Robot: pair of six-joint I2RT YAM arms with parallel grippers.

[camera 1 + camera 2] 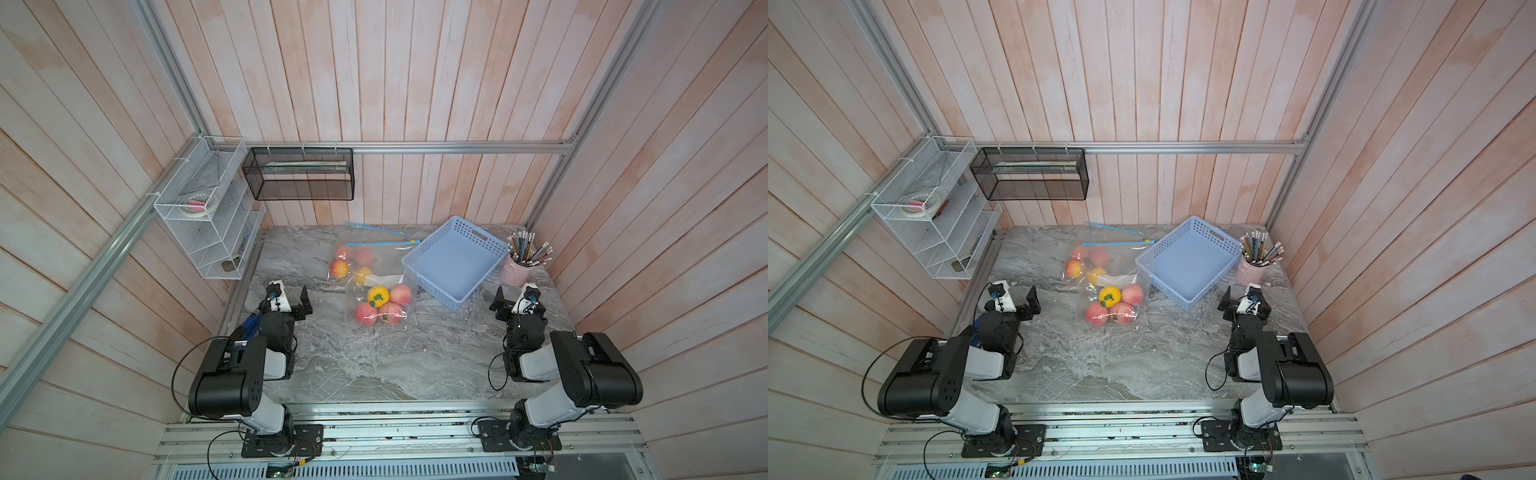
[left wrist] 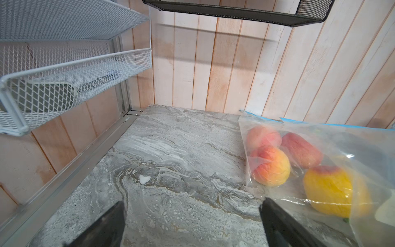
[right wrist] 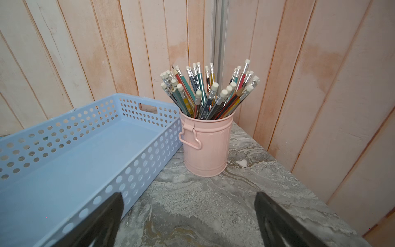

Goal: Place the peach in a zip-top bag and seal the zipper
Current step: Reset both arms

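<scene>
Grey marble tabletop (image 1: 353, 365): carries everything. Blue basket (image 1: 428, 243): sits angled toward the right rear. Two clear zip-top bags: lie overlapping just left of the basket, far bag (image 1: 390, 259) behind near bag (image 1: 354, 293). Cannot tell whether either zipper is sealed. Left gripper (image 2: 192, 204): hangs over bare marble near the bags' left edge, jaws spread wide, gripping nothing. Right gripper (image 3: 189, 196): faces the pink cup, jaws likewise wide and empty. Pink cup (image 1: 514, 274): stands beside the basket, full of pencils. Peaches (image 1: 340, 269): three inside the far bag with a yellow-orange fruit (image 1: 362, 275). Three more inside the near bag, touching a yellow fruit (image 1: 378, 296).
</scene>
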